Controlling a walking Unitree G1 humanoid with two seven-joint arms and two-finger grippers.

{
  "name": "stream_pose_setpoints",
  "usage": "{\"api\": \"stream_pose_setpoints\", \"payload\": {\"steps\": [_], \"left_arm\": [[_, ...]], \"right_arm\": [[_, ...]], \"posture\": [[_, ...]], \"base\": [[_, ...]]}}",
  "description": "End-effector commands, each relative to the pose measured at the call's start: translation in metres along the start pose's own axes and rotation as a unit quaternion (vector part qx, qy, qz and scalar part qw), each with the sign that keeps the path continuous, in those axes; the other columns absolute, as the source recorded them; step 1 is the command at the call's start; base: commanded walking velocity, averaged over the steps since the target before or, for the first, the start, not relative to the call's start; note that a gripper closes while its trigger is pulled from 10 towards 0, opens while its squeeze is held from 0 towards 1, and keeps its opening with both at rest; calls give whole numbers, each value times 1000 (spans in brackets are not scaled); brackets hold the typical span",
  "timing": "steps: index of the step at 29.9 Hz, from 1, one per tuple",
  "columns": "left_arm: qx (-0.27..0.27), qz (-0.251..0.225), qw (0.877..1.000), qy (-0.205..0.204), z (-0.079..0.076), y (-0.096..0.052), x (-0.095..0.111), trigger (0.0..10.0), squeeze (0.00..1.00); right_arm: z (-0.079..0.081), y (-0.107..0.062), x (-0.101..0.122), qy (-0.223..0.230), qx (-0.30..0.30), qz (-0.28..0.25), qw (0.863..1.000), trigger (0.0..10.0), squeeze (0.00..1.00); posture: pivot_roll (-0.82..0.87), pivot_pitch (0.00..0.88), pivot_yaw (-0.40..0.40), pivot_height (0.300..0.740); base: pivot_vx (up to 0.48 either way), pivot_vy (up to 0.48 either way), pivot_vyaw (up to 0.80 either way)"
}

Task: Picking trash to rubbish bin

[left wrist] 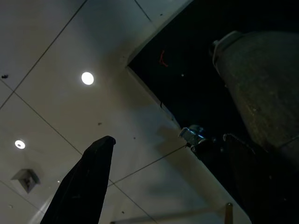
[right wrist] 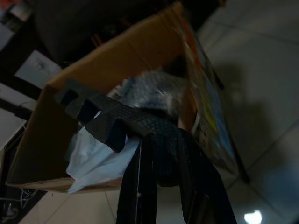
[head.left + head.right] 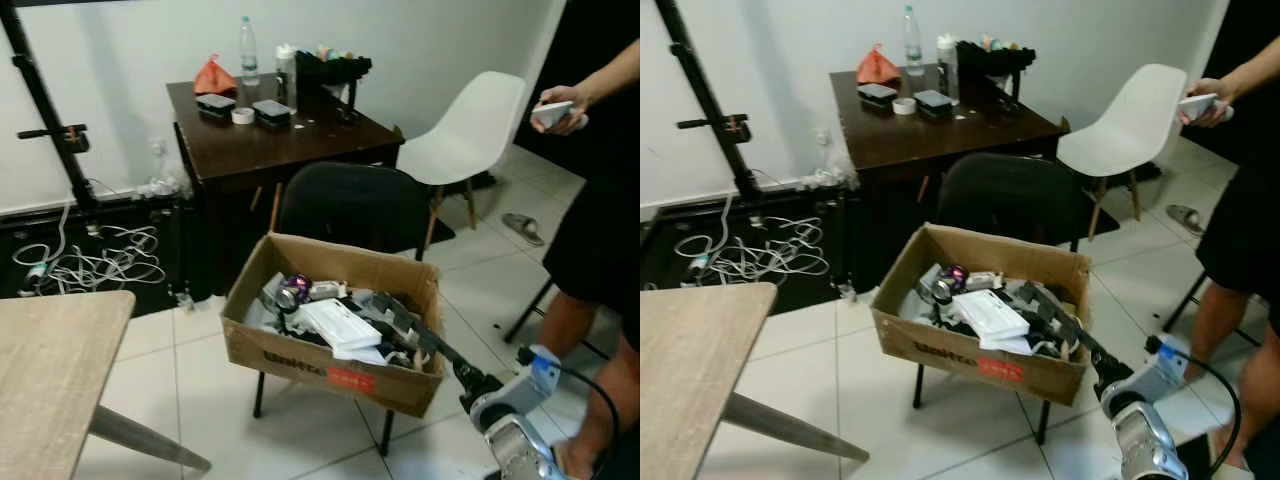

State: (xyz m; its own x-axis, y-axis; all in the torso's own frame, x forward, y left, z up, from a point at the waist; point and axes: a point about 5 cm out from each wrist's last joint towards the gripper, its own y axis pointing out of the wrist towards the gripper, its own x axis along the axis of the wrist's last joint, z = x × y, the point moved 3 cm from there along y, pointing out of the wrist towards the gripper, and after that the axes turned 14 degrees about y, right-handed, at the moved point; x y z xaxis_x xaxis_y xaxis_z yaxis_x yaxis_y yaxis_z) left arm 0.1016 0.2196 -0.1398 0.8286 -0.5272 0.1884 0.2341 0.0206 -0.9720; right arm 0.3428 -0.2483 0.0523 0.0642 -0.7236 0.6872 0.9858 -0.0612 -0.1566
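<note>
Tiled room, right gripper w/ foam strip over cardboard box

Looks like a home/office room used as a test space: white tiled floor, dark wooden desk w/ bottles & clutter, white plastic chair, cable tangle by a black stand

Black chair on white tile floor carries cardboard box; box holds white packet, crumpled trash.
</note>
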Motion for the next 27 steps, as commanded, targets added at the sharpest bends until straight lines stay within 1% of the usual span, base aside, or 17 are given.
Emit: {"api": "stream_pose_setpoints", "payload": {"steps": [1, 3, 4, 6, 8, 14, 21, 27], "left_arm": [[-15, 10, 1000, -3, -10, 0, -8, 10000, 0], [-14, 12, 1000, -2, -10, 0, -8, 10000, 0], [-13, 13, 1000, -2, -10, 0, -9, 10000, 0], [-14, 15, 1000, -1, -11, 0, -10, 10000, 0], [-15, 16, 1000, -5, -12, 0, -10, 10000, 0], [-19, 18, 1000, -9, -15, 0, -12, 10000, 0], [-21, 18, 1000, -8, -17, 1, -12, 10000, 0], [-21, 17, 1000, -6, -17, 1, -11, 10000, 0]], "right_arm": [[0, -1, -13, -7, 1, 19, 1000, 10000, 0], [9, 1, -19, -23, 17, 28, 999, 10000, 0], [11, 2, -22, -35, 16, 31, 999, 10000, 0], [11, 4, -25, -46, 10, 32, 998, 10000, 0], [11, 4, -25, -36, 5, 30, 999, 10000, 0], [11, 7, -24, -49, -4, 29, 998, 10000, 0], [10, 9, -21, -51, -11, 25, 998, 10000, 0], [7, 8, -20, -57, -20, 22, 998, 10000, 0]], "posture": [[-133, 102, 36, 740], [-125, 99, 33, 740], [-119, 97, 29, 740], [-114, 95, 26, 740], [-112, 95, 24, 740], [-111, 94, 20, 740], [-117, 92, 22, 740], [-123, 93, 24, 740]], "base": [[0, 0, 0], [0, 0, 0], [0, 0, 0], [0, 0, 0], [0, 0, 0], [269, 0, 0], [289, 0, 0], [295, 0, 0]]}}
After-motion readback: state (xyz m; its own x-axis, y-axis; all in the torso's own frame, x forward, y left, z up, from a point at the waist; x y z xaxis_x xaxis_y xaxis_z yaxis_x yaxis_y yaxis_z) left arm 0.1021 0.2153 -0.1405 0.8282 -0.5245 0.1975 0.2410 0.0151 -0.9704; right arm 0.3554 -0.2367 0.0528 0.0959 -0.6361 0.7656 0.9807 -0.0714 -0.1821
